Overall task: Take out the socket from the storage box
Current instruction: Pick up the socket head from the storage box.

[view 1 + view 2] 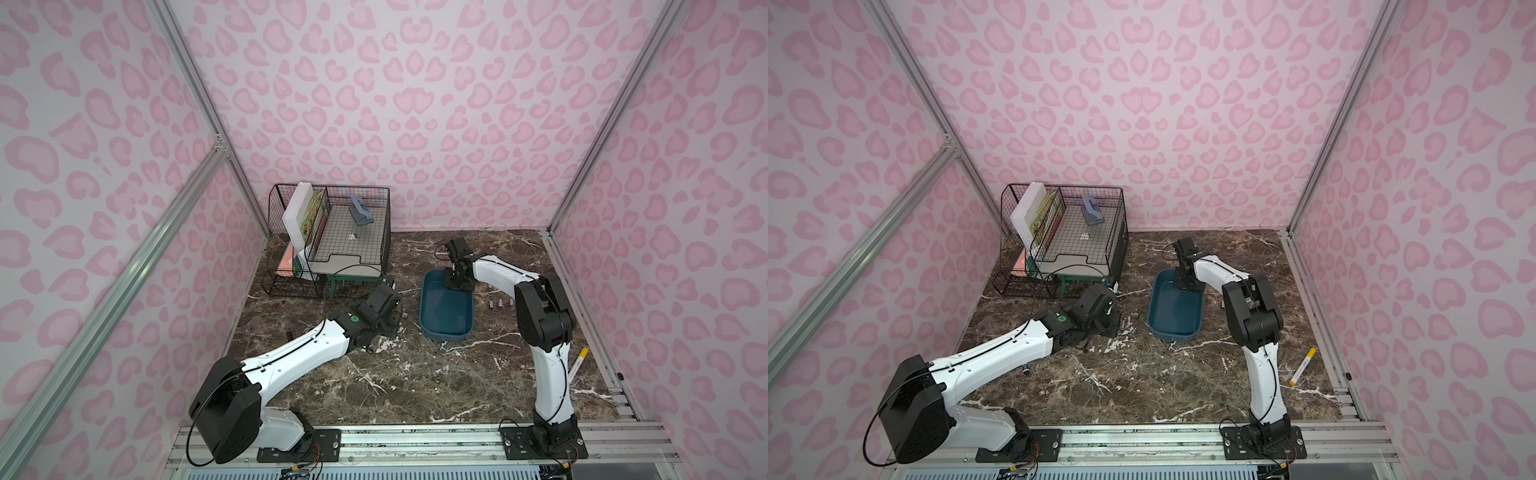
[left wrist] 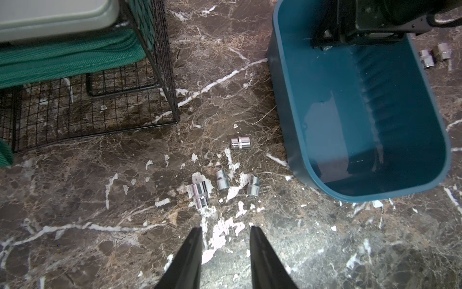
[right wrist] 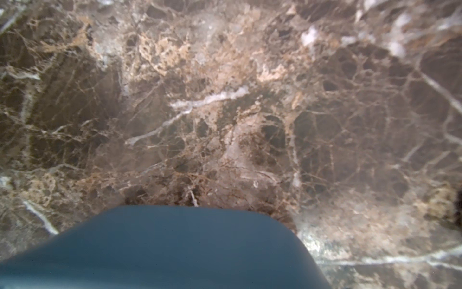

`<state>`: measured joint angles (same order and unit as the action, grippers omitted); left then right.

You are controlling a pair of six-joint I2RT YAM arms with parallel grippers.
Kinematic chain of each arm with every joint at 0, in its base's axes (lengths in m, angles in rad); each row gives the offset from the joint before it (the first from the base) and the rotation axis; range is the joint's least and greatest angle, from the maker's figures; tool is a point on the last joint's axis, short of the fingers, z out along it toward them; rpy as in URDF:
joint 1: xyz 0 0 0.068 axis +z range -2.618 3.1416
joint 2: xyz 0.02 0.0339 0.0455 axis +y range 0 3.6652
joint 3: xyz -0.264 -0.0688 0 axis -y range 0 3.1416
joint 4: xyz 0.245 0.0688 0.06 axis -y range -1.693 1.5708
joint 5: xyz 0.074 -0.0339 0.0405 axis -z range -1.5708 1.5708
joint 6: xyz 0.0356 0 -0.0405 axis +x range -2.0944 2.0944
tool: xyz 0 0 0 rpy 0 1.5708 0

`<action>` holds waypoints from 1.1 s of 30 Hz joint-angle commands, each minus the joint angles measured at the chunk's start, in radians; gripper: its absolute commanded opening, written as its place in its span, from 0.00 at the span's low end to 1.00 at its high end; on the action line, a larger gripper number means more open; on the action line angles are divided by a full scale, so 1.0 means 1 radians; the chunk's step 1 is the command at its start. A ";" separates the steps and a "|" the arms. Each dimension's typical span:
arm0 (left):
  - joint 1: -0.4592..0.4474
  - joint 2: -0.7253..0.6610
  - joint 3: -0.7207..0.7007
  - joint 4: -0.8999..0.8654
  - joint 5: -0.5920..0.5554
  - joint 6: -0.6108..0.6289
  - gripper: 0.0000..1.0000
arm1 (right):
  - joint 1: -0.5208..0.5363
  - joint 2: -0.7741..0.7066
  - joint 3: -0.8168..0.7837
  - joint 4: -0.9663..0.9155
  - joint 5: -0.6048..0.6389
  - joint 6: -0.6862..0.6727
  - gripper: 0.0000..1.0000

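The teal storage box [image 1: 446, 316] [image 1: 1177, 316] sits mid-table; its far wall fills the foot of the right wrist view [image 3: 162, 250]. My right gripper [image 1: 457, 284] [image 1: 1185, 282] points down into the box's far end. A small shiny piece [image 2: 326, 47] shows at its fingertips, but the box wall hides the jaws in its own wrist view. Several chrome sockets [image 2: 240, 143] [image 2: 222, 179] lie on the marble left of the box, and more sockets [image 2: 426, 58] [image 1: 498, 305] lie right of it. My left gripper [image 2: 225, 229] hovers open over the table near them, holding nothing.
A black wire-mesh rack [image 1: 332, 232] [image 2: 160, 62] holding books and a grey tray stands at the back left, close to the left arm. A yellow-capped marker [image 1: 577, 361] [image 1: 1303, 365] lies by the right edge. Pink patterned walls enclose the table on three sides.
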<state>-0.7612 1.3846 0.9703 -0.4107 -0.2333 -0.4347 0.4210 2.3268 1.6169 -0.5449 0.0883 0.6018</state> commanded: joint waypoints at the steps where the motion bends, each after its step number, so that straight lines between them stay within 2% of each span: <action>1: 0.001 0.005 0.008 0.005 -0.007 0.014 0.37 | 0.002 0.009 0.005 0.005 -0.013 -0.008 0.33; 7: 0.002 0.003 0.015 0.000 -0.007 0.014 0.37 | 0.008 0.002 0.006 0.011 -0.018 -0.023 0.16; 11: 0.001 -0.005 0.012 0.001 -0.007 0.013 0.37 | 0.027 -0.020 0.013 0.012 -0.018 -0.055 0.11; 18: 0.002 0.004 0.034 -0.016 -0.035 0.007 0.37 | 0.045 -0.122 -0.001 0.008 -0.048 -0.104 0.06; 24: 0.002 -0.005 0.049 -0.031 -0.074 -0.002 0.38 | 0.040 -0.252 -0.014 -0.031 -0.018 -0.133 0.06; 33: 0.002 -0.031 0.051 -0.048 -0.110 -0.008 0.41 | -0.085 -0.397 -0.064 -0.035 -0.030 -0.165 0.06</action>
<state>-0.7601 1.3632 1.0191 -0.4458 -0.3187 -0.4389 0.3626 1.9499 1.5661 -0.5858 0.0589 0.4629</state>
